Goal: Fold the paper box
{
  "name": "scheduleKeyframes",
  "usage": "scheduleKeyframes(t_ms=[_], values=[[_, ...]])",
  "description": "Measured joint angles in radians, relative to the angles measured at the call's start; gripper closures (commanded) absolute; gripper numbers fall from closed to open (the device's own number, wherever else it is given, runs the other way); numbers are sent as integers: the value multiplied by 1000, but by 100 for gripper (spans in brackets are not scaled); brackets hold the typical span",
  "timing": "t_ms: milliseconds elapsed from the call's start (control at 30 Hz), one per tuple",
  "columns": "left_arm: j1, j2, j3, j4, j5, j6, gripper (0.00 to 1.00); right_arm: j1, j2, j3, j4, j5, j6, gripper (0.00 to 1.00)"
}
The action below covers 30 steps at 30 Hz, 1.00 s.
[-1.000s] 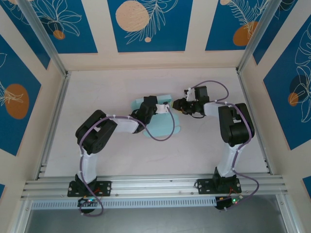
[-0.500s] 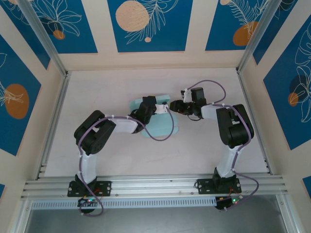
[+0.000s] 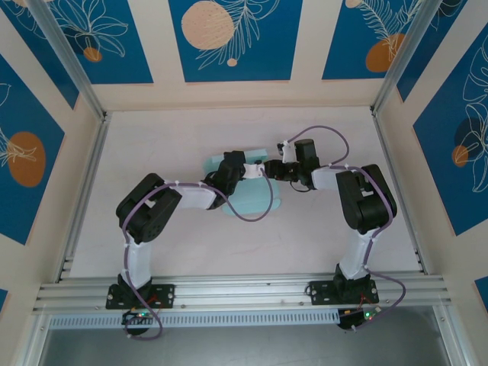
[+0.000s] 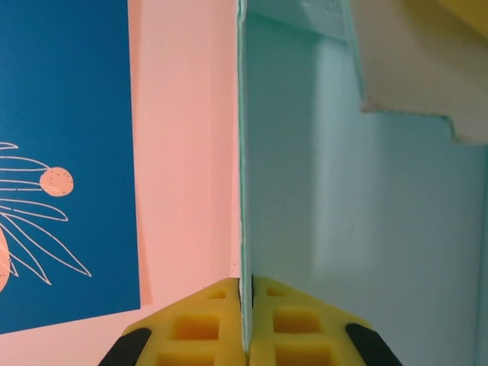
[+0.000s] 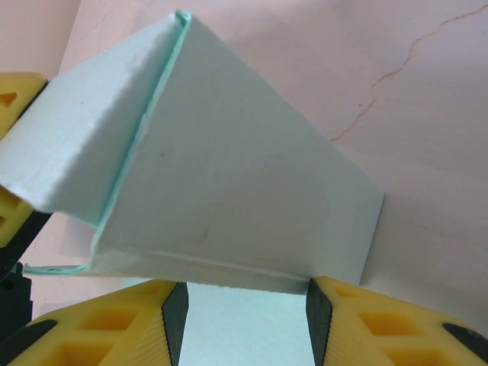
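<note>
Paper box (image 3: 258, 197) is sitting mid-frame on the table (image 3: 175, 141) in the top view, right between the two arms. Left claw (image 4: 245, 293) is pinched tight on a thin edge of it. Right claw (image 5: 240, 293) has its fingers apart, with a folded flap (image 5: 229, 168) right at the tips, not squeezed.

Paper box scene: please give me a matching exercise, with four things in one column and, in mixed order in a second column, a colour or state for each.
Column one:
1. left gripper
2. right gripper
3. paper box
4. table

Column two:
a. pale blue
b. jaws apart
c. whitish
d. shut on a thin sheet edge

Right pairs: 1-d, 2-b, 3-a, 4-c.
</note>
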<state>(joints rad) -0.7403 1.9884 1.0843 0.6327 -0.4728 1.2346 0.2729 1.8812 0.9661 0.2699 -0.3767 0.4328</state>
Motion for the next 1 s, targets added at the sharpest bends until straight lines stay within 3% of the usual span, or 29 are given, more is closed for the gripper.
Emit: scheduleKeyframes(t_ms=[167,633,867,1000], values=[[0,-10,-14,6,8,6,97,0,0,0,0,11,-4,45],[2,-18,-24,6,21,16,96,4,41,76,-21,30,-80,47],[-4,-45,-48,-29,57,19,69,11,42,80,-14,71,-98,53],[-8,-69,-65,-65,81,4,61,26,42,80,-15,105,-123,60]])
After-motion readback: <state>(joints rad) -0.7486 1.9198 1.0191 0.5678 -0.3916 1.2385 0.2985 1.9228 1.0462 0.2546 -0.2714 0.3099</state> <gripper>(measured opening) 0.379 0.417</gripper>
